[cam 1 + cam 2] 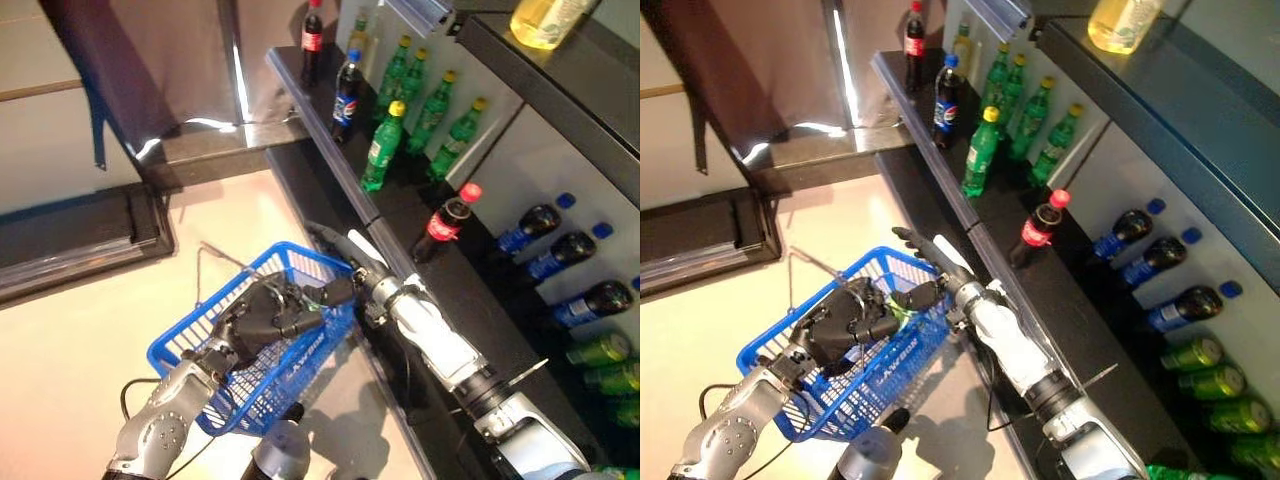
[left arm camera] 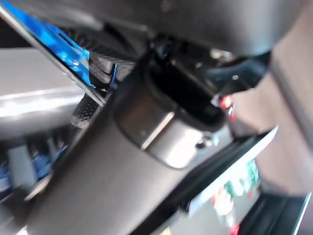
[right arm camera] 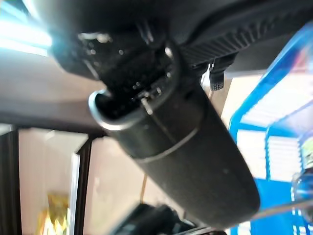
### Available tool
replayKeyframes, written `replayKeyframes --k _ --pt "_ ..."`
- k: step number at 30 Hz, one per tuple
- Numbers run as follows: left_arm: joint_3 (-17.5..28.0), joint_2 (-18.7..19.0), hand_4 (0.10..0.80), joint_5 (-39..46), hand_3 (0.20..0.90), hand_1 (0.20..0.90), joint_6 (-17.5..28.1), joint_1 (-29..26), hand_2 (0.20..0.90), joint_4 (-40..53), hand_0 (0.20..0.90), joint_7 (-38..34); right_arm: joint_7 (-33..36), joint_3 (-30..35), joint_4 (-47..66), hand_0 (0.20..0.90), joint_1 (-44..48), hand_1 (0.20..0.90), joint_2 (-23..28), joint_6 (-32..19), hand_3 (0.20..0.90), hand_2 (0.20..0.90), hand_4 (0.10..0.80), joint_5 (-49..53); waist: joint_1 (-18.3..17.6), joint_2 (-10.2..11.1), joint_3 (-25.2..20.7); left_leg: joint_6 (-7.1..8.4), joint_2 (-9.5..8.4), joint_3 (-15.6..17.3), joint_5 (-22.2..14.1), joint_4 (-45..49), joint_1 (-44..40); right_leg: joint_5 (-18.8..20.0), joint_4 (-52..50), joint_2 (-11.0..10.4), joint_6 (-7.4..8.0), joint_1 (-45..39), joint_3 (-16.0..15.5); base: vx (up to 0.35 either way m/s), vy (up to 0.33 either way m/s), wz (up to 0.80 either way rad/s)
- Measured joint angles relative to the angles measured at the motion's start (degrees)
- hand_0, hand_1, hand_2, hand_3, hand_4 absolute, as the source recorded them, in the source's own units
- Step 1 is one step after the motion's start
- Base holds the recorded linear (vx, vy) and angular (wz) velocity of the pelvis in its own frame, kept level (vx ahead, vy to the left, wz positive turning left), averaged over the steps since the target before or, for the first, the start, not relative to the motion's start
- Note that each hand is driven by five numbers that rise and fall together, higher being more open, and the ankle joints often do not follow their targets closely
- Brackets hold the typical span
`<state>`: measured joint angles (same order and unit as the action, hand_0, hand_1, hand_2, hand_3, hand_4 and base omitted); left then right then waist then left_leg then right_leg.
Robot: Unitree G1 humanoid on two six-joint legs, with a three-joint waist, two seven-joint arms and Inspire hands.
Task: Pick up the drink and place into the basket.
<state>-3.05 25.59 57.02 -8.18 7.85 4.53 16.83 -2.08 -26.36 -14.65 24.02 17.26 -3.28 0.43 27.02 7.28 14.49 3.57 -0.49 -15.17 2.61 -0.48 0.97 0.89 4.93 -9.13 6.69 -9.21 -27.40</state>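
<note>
My left hand [image 1: 265, 315] is shut on the wire handles of the blue basket [image 1: 175, 350] and holds it up in front of the dark shelf. A bit of something green [image 1: 312, 296] shows in the basket beside my left hand; I cannot tell what it is. My right hand [image 1: 345, 250] is over the basket's far rim, by the shelf edge, with straight fingers and nothing in it. The basket's blue rim also shows in the right wrist view [image 3: 274, 112].
The dark shelf [image 1: 330, 150] on the right holds green bottles with yellow caps [image 1: 385, 145], a dark bottle with a blue cap [image 1: 347, 95] and a cola bottle with a red cap [image 1: 447, 222]. Lower down lie dark bottles with blue caps [image 1: 560, 255] and green cans [image 1: 600, 350].
</note>
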Motion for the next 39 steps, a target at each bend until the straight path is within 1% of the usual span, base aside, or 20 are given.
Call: replayKeyframes --k 4,6,9,11,14,16,18,20,21,24,27,29,30,33,34,36,38,39 --pt "1.91 -2.02 0.100 0.00 0.200 0.300 3.26 1.18 0.300 -2.92 0.300 -4.38 0.70 1.12 0.35 0.900 -2.93 0.900 -0.30 -1.68 0.900 0.900 0.800 1.06 -2.47 -0.01 0.01 -0.03 0.64 1.77 -0.01 -0.26 -0.20 0.39 0.01 0.11 -0.23 0.70 1.47 -0.030 -0.003 -0.22" --pt "2.34 -2.80 0.100 -0.01 0.200 0.300 5.00 1.51 0.300 -3.76 0.300 -7.53 0.96 1.50 1.10 0.900 -5.37 0.900 -0.44 -2.41 0.900 0.900 0.800 2.00 -3.61 -0.01 0.01 -0.17 0.98 3.33 -0.10 -0.65 -0.84 0.62 0.00 0.16 -0.35 1.02 3.02 -0.025 0.004 -0.32" --pt "2.74 -3.85 0.100 -0.10 0.200 0.300 7.43 1.79 0.300 -4.59 0.300 -9.48 1.17 2.50 1.47 0.900 -8.31 0.900 -0.88 -3.31 0.900 0.900 0.800 2.41 -5.46 -0.03 0.02 -0.33 1.23 4.72 -0.20 -0.80 -1.01 0.94 -0.01 0.19 -0.44 1.72 4.55 -0.022 0.010 -0.30" --pt "3.26 -5.29 0.100 -0.32 0.200 0.300 9.05 2.04 0.300 -4.69 0.300 -11.10 1.12 3.81 1.71 0.900 -10.78 0.900 -1.04 -4.28 0.900 0.900 0.800 3.09 -6.19 -0.09 0.06 -0.44 1.59 6.52 -0.18 -1.43 -1.45 1.30 -0.01 0.24 -0.54 2.46 6.27 -0.016 0.009 -0.39" --pt "4.49 -7.29 0.100 -0.54 0.200 0.300 12.49 2.39 0.300 -7.60 0.300 -12.11 1.07 5.93 1.82 0.900 -14.67 0.900 -1.83 -5.57 0.900 0.900 0.800 5.28 -8.88 -0.12 0.06 -0.66 1.87 8.34 -0.26 -2.25 -2.87 1.46 -0.02 0.27 -0.50 2.42 8.10 -0.009 0.014 -0.33" --pt "4.60 -7.61 0.100 -0.54 0.200 0.300 13.68 2.45 0.300 -9.60 0.300 -13.36 0.93 7.25 1.82 0.900 -16.82 0.900 -1.99 -5.97 0.900 0.900 0.800 6.46 -10.17 -0.11 0.05 -0.77 2.10 9.63 -0.32 -2.81 -3.88 1.52 -0.01 0.38 -0.53 2.42 9.36 -0.006 0.010 -0.33" --pt "6.19 -9.21 0.100 -0.54 0.200 0.300 13.94 2.46 0.300 -12.27 0.300 -14.56 0.83 9.07 1.81 0.900 -18.82 0.900 -2.06 -6.13 0.900 0.900 0.800 7.52 -12.55 -0.06 -0.02 -0.86 2.20 10.26 -0.37 -3.10 -4.09 1.61 -0.02 0.42 -0.52 2.67 10.20 -0.011 0.007 -0.25" --pt "7.89 -11.18 0.100 -0.54 0.200 0.300 14.95 2.63 0.300 -15.76 0.300 -15.39 0.55 11.40 1.71 0.900 -20.69 0.900 -2.86 -6.17 0.900 0.900 0.800 8.61 -13.90 -0.07 -0.03 -0.89 2.51 11.86 -0.39 -3.79 -4.88 1.76 -0.02 0.59 -0.59 3.11 11.56 -0.008 0.007 -0.39" --pt "9.08 -12.37 0.100 -0.72 0.200 0.300 15.76 2.68 0.300 -18.71 0.300 -16.35 0.50 12.71 1.55 0.900 -21.73 0.900 -3.28 -6.26 0.900 0.900 0.800 8.72 -15.17 -0.08 -0.05 -0.93 2.72 12.91 -0.41 -4.31 -5.47 1.83 -0.02 0.71 -0.61 3.39 12.49 -0.007 0.002 -0.42" --pt "11.01 -13.97 0.100 -0.96 0.200 0.300 16.48 2.55 0.300 -24.68 0.300 -18.25 0.77 15.47 0.76 0.900 -23.00 0.900 -3.77 -6.31 0.900 0.900 0.800 8.72 -18.23 -0.04 -0.08 -1.07 2.87 14.16 -0.67 -4.31 -5.91 1.90 -0.02 0.84 -0.64 3.64 13.70 -0.004 -0.002 -0.25" --pt "11.01 -14.04 0.100 -1.18 0.200 0.300 16.72 1.84 0.300 -28.15 0.300 -19.13 1.81 17.68 -0.51 0.900 -23.51 0.900 -4.24 -6.86 0.900 0.900 0.800 8.74 -19.97 0.01 -0.12 -1.05 3.11 14.75 -0.71 -4.34 -5.99 2.02 -0.03 1.05 -0.78 3.90 14.13 0.005 0.002 -0.11" --pt "11.02 -14.15 0.100 -1.25 0.200 0.300 16.77 1.64 0.300 -28.89 0.300 -19.89 3.43 18.83 -0.72 0.900 -24.65 0.900 -4.68 -7.23 0.900 0.900 0.800 8.74 -20.95 0.01 -0.13 -1.04 3.19 15.08 -0.71 -4.34 -6.04 2.16 -0.03 1.13 -0.85 4.05 14.98 0.004 0.001 -0.14" --pt "11.03 -14.27 0.100 -1.33 0.200 0.300 16.85 1.63 0.300 -29.22 0.300 -19.92 4.28 19.43 -0.94 0.900 -25.14 0.900 -5.08 -7.42 0.900 0.900 0.800 8.75 -21.08 0.01 -0.13 -1.05 3.25 15.90 -0.72 -4.35 -6.21 2.37 -0.03 1.16 -0.90 4.29 15.34 0.002 0.005 -0.24" --pt "11.12 -14.34 0.100 -1.85 0.200 0.300 17.56 0.94 0.300 -32.18 0.300 -20.04 7.08 20.97 -4.65 0.900 -25.40 0.900 -6.89 -8.17 0.900 0.900 0.800 8.75 -22.68 -0.16 -0.24 -1.07 3.27 16.56 -0.76 -4.37 -6.76 2.60 -0.02 1.17 -0.95 4.06 15.91 0.006 0.010 -0.16" --pt "11.34 -14.41 0.100 -2.14 0.200 0.300 17.64 0.58 0.300 -34.35 0.300 -20.09 8.12 21.05 -5.94 0.900 -25.82 0.900 -7.00 -8.17 0.900 0.900 0.800 8.75 -23.04 -0.41 -0.50 -1.12 3.32 17.16 -0.88 -4.39 -7.00 2.68 -0.01 1.20 -1.01 4.12 16.63 0.005 0.009 -0.21" --pt "12.06 -14.67 0.100 -3.14 0.200 0.300 17.94 0.54 0.300 -36.79 0.300 -20.38 9.67 21.09 -7.02 0.900 -27.17 0.900 -7.06 -8.41 0.900 0.900 0.800 8.75 -24.15 -0.64 -0.84 -1.14 3.39 17.75 -0.94 -4.39 -7.01 2.69 0.00 1.23 -1.09 4.42 17.01 0.004 0.013 -0.17" --pt "13.97 -15.28 0.100 -3.85 0.200 0.300 19.15 -1.46 0.300 -40.90 0.300 -20.40 11.57 22.01 -9.38 0.900 -28.86 0.900 -7.23 -8.75 0.900 0.900 0.800 9.25 -24.81 -1.15 -1.27 -1.15 3.44 18.00 -0.94 -4.39 -7.17 2.75 -0.01 1.30 -1.10 4.42 17.24 0.003 0.019 -0.05" --pt "14.50 -15.28 0.100 -3.91 0.200 0.300 19.34 -2.16 0.300 -43.41 0.300 -20.52 12.21 22.87 -10.87 0.900 -28.87 0.900 -7.75 -10.40 0.900 0.900 0.800 9.99 -25.59 -1.52 -1.89 -1.19 3.44 18.15 -0.97 -4.40 -7.24 2.76 0.00 1.32 -1.08 4.43 17.43 -0.001 0.020 -0.09"
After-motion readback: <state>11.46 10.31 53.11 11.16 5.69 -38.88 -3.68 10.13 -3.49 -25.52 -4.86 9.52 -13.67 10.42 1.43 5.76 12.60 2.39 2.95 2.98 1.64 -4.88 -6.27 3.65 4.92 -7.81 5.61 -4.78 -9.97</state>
